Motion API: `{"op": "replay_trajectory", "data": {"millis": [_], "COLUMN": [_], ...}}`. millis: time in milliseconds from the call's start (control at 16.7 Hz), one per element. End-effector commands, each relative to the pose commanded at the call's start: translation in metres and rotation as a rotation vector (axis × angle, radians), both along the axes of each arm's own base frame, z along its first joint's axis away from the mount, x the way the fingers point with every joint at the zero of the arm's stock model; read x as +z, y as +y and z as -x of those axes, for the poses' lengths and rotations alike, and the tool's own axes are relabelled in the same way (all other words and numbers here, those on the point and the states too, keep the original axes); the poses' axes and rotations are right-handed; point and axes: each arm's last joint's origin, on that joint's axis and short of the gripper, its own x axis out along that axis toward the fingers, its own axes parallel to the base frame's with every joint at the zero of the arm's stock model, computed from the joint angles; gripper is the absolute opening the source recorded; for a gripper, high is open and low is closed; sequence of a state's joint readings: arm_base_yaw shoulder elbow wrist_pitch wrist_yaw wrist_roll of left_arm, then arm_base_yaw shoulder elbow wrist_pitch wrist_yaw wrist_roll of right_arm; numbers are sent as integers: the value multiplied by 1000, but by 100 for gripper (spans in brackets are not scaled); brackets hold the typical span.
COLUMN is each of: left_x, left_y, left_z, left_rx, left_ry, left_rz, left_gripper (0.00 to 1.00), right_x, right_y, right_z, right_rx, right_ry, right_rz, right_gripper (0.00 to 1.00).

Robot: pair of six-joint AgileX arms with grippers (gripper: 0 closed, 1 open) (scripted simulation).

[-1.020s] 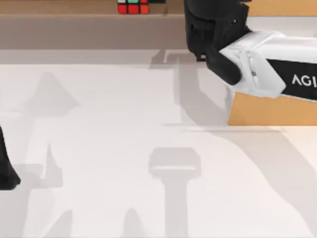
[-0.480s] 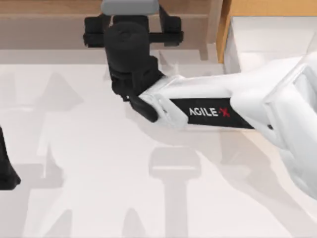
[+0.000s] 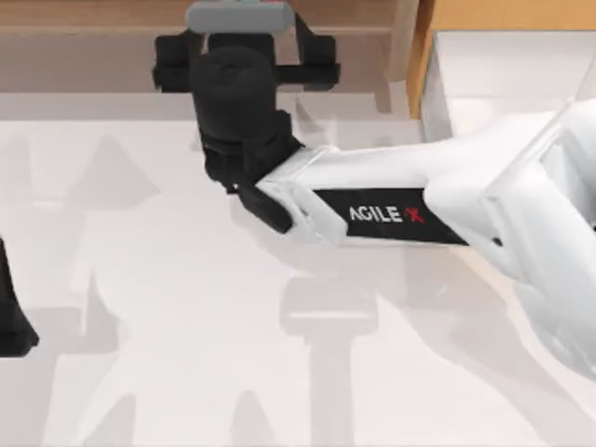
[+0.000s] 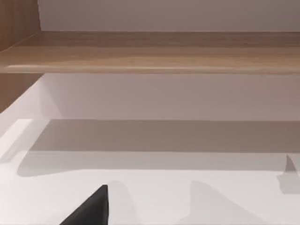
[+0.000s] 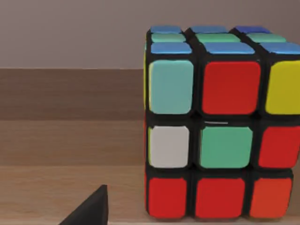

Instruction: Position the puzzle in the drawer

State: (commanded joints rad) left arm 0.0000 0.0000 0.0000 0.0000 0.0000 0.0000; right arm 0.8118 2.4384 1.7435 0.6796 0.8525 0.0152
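The right gripper (image 3: 244, 42) reaches to the wooden shelf (image 3: 93, 19) at the frame's upper left, jaw state untellable; the puzzle (image 5: 220, 124) sits on that shelf, close before it; the drawer (image 3: 503, 56) lies upper right; the left arm (image 3: 11, 317) rests at the left edge.

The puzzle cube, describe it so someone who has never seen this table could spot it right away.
Start at the long wooden shelf along the far edge of the table. The right arm reaches across to it, its right gripper at the shelf, and the puzzle sits on the wood right before that gripper. It is a black-gridded cube with red, green, white, yellow and blue stickers, the one multicoloured thing among plain wood and white.
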Motion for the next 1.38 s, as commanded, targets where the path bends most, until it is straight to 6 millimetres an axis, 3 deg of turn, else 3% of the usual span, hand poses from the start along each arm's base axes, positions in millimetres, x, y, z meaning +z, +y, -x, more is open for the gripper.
{"op": "replay_trajectory", "data": {"millis": [600, 900, 1380], "left_x": [0, 0, 0], "left_y": [0, 0, 0], "left_z": [0, 0, 0], "left_rx": [0, 0, 0], "left_ry": [0, 0, 0], "left_rz": [0, 0, 0], "left_gripper": [100, 100, 100], "right_x": [1, 0, 0], "right_y": [2, 2, 2], "right_z": [-53, -58, -58], "right_rx": [3, 3, 3], "right_ry": [-4, -3, -3], "right_rz": [-4, -3, -3], "right_gripper": [100, 100, 40]}}
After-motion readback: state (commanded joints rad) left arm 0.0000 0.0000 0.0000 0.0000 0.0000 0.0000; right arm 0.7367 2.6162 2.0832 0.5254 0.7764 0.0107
